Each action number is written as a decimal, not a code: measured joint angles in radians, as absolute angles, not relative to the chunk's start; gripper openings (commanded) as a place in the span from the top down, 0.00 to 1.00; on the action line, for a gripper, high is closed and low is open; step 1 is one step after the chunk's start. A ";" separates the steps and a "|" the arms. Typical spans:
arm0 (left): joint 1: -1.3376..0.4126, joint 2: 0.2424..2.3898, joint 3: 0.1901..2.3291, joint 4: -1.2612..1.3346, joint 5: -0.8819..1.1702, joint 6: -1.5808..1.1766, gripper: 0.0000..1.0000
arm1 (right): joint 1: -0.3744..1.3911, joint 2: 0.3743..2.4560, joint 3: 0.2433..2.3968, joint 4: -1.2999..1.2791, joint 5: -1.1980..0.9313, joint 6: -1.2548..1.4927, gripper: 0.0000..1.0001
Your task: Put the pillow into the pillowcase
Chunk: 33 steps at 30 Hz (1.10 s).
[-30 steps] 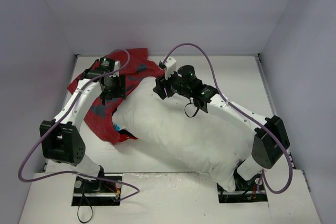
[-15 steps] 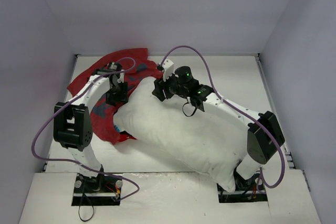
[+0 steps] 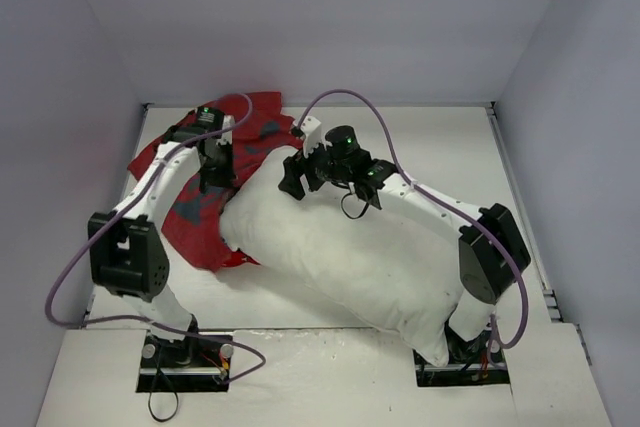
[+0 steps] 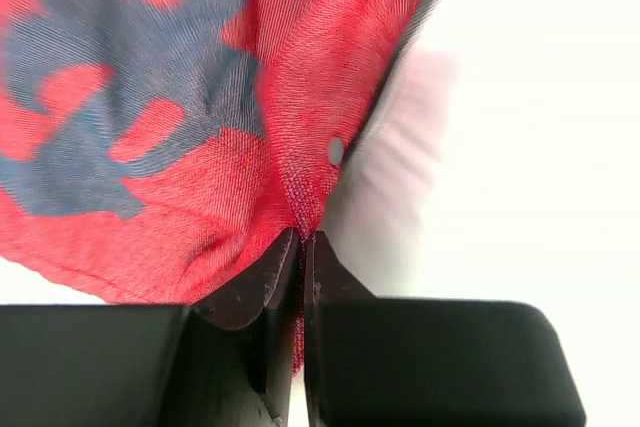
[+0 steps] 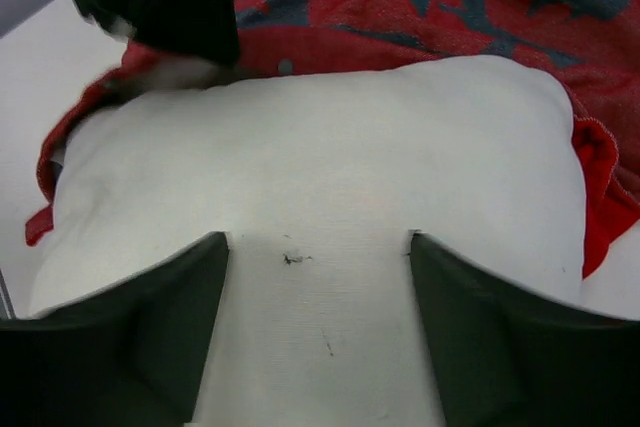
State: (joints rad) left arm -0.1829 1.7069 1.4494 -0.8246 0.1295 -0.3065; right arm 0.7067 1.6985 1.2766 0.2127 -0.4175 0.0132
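Left gripper (image 4: 302,237): jaws, spread a second ago, are now pressed together, pinching a fold of the red pillowcase (image 4: 150,147) at their tips. Right gripper (image 5: 318,244): jaws spread, astride the white pillow (image 5: 320,157), whose end lies just ahead of them, against the red cloth. Judgement: cover secured, so it can be held while the pillow is fed in; insertion barely begun

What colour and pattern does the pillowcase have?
The pillowcase is red with dark blue-grey printed patches. The left wrist view shows it best.
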 measured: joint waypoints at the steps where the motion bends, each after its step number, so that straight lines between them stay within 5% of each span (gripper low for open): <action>1: -0.183 1.658 1.465 -0.825 0.130 -0.307 1.00 | 0.707 1.706 1.282 0.213 -0.429 0.017 0.12; 2: -0.183 1.618 1.477 -0.823 0.130 -0.307 1.00 | 0.707 1.712 1.285 0.215 -0.435 0.026 0.00; 9: -0.185 1.374 1.415 -0.777 0.144 -0.307 1.00 | 0.708 1.784 1.287 0.230 -0.453 0.057 0.04; 12: -0.193 1.359 1.350 -0.762 0.167 -0.311 1.00 | 0.708 1.827 1.299 0.244 -0.475 0.062 0.51; 13: -0.199 1.359 1.329 -0.761 0.175 -0.317 1.00 | 0.708 1.842 1.309 0.248 -0.487 0.061 0.91; 14: -0.205 1.360 1.313 -0.761 0.183 -0.321 1.00 | 0.709 1.857 1.320 0.252 -0.501 0.062 1.00; 33: -0.321 1.206 1.442 -0.769 0.208 -0.364 1.00 | 0.858 1.888 1.474 0.211 -0.782 0.059 1.00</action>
